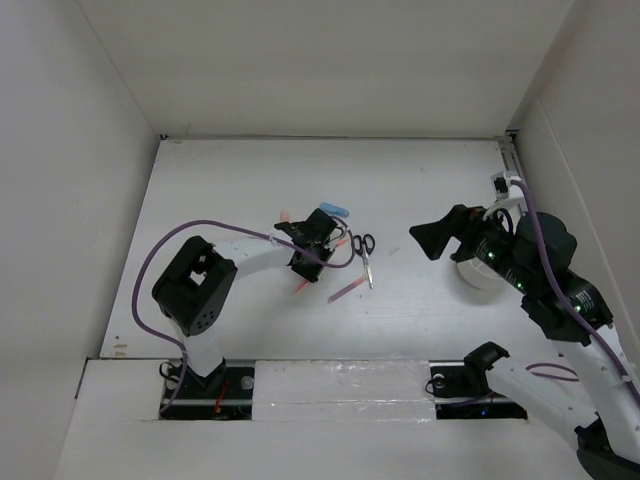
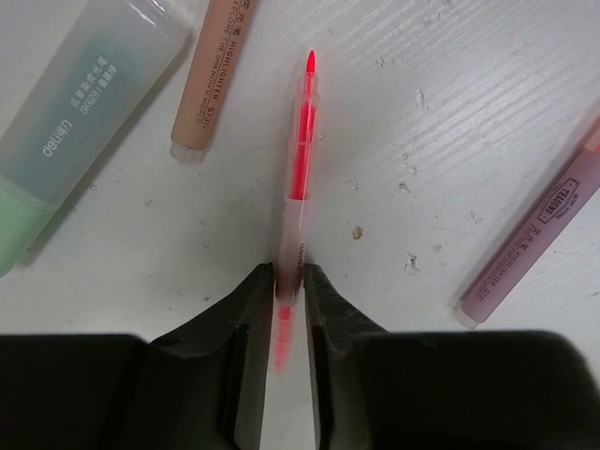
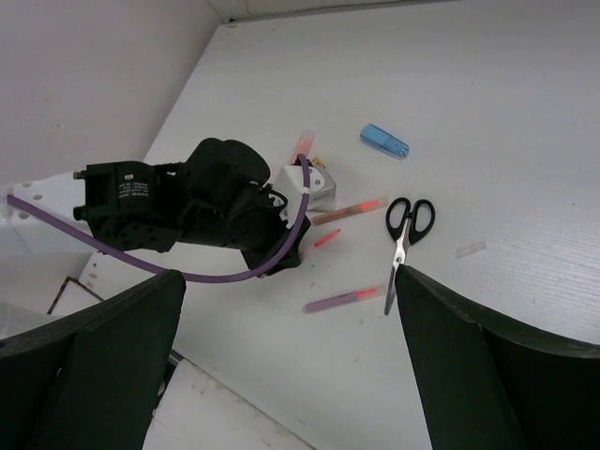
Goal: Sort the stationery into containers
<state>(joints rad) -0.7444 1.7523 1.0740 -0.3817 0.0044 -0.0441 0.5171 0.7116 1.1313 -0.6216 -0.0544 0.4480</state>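
Left wrist view is the only one close enough to show the grip: my left gripper (image 2: 289, 281) has its jaws pinched narrow on one red pen (image 2: 300, 178) lying flat on the table (image 2: 450, 112). Around it are one peach highlighter (image 2: 214, 75), one purple highlighter (image 2: 534, 244) and one mint-and-blue marker (image 2: 84, 112). Right wrist view adds one pair of scissors (image 3: 405, 234) and one blue marker (image 3: 384, 142). My right gripper (image 1: 428, 243) has its jaws wide, holding nothing. Only top external shows the one white cup (image 1: 478, 275), partly under my right arm.
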